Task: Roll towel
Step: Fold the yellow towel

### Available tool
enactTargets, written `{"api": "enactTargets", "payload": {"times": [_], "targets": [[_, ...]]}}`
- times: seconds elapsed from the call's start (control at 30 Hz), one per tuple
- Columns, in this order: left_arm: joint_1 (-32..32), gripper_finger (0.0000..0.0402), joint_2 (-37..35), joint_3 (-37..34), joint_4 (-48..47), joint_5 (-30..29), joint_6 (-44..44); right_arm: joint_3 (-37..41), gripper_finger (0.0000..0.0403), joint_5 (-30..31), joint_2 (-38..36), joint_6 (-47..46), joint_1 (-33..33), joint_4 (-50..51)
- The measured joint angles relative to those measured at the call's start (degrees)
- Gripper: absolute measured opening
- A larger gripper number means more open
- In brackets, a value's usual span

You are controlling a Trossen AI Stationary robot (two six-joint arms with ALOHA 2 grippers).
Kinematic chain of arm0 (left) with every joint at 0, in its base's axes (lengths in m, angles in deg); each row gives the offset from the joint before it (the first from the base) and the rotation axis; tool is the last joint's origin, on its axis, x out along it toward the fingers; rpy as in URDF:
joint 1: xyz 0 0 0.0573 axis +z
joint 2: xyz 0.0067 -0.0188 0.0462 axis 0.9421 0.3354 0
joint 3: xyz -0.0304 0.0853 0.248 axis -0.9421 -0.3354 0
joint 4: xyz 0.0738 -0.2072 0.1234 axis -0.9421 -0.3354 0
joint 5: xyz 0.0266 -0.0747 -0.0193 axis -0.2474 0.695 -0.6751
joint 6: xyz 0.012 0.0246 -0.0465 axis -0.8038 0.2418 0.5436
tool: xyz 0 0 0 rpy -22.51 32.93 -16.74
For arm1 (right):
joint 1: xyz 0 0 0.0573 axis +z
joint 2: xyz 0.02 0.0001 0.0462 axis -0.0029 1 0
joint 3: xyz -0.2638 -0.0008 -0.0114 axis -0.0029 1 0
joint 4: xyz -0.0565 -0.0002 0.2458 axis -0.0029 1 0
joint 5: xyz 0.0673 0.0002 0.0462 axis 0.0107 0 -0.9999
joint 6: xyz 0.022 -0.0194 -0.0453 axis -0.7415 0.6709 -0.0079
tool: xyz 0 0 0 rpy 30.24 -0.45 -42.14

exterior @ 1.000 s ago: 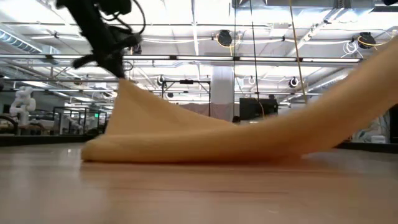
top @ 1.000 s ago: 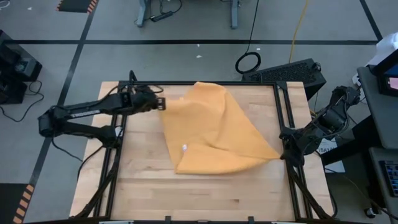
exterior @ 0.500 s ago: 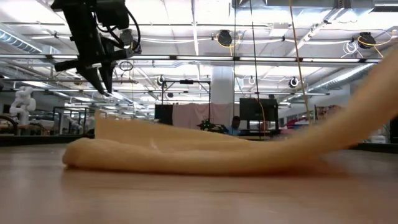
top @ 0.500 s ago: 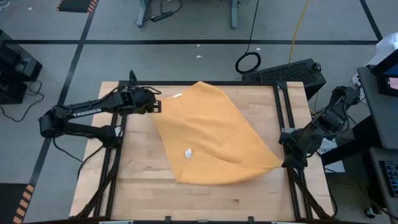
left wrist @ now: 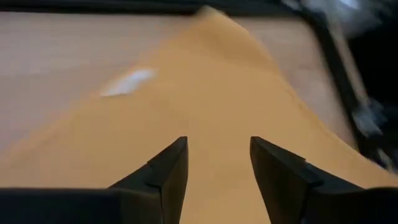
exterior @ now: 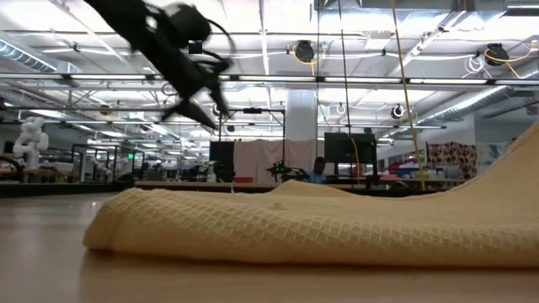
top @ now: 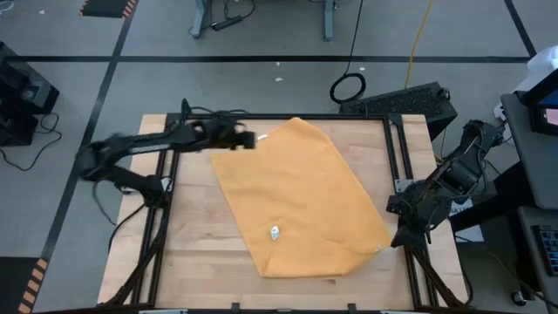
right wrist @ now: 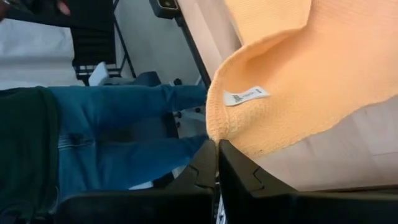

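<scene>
The mustard-yellow towel [top: 301,201] lies spread out slantwise on the wooden table [top: 192,262], with a small white tag [top: 275,232] on its near part. My left gripper [top: 251,139] hovers open well above the towel, and cloth shows below the gap between its fingers [left wrist: 214,174]. My right gripper [top: 390,237] is at the table's right rail, shut on the towel's near right corner. In the low view the towel [exterior: 295,227] lies low and rises at the right [exterior: 514,164]. My right gripper pinches the towel's near right corner [right wrist: 214,135] between its two shut fingers, just below a white tag [right wrist: 245,95]. The fingers slant down from the table's right side. The corner is held up off the table and curls over; the rest of the towel lies on the wood.
Black frame rails [top: 403,174] run along the table's sides. A person in blue jeans [right wrist: 124,118] stands just beyond the table edge by my right gripper. A keyboard [top: 401,100] lies off to the right of the table. Bare wood shows at the near left.
My left gripper has opened and let go of the towel's far left corner, then moved toward the table's right, over the cloth, and tipped downward. The raised left part has fallen flat and the towel has spread out. Its near part has slid toward the near edge.
</scene>
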Motion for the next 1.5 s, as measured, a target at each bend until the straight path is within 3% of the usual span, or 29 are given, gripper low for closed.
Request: {"api": "enactTargets", "payload": {"times": [0.1,0.27,0.4,0.67,0.87,0.97,1.2,1.33,1.5], "targets": [[-0.9,0.0166,10.5,3.1,7.5,7.8,-4.1,0.0,0.0000,0.0,0.6,0.2,0.0,-0.7],[-4.1,0.0134,23.8,10.1,4.1,8.3,-4.7,0.0,0.0000,0.1,1.2,0.3,0.0,-0.7],[-7.3,0.0099,29.4,12.5,0.6,8.1,-3.0,0.0,0.0000,0.9,1.5,0.2,0.0,-0.9],[-14.7,0.0034,31.2,13.2,-15.9,5.4,0.3,0.0,0.0000,1.4,2.4,-1.5,0.0,-4.9],[-18.1,0.0025,29.0,12.9,-22.1,10.0,0.4,0.0,0.0000,-2.0,3.8,-1.7,2.0,-12.6],[-18.7,0.0024,26.2,12.7,-22.8,8.6,1.4,0.0,0.0000,-1.5,3.9,-2.3,2.7,-11.9],[-12.3,0.0024,19.4,14.6,-20.7,1.7,-1.7,0.0,0.0000,-1.3,3.9,-2.5,2.7,-10.7],[-3.7,0.0024,21.1,16.7,-17.6,4.4,-2.5,0.1,0.0000,-0.8,3.9,-2.5,2.7,-9.7],[5.0,0.0031,24.6,19.2,-13.3,6.4,-9.6,0.1,0.0000,1.3,3.8,-2.5,2.7,-9.3]]}}
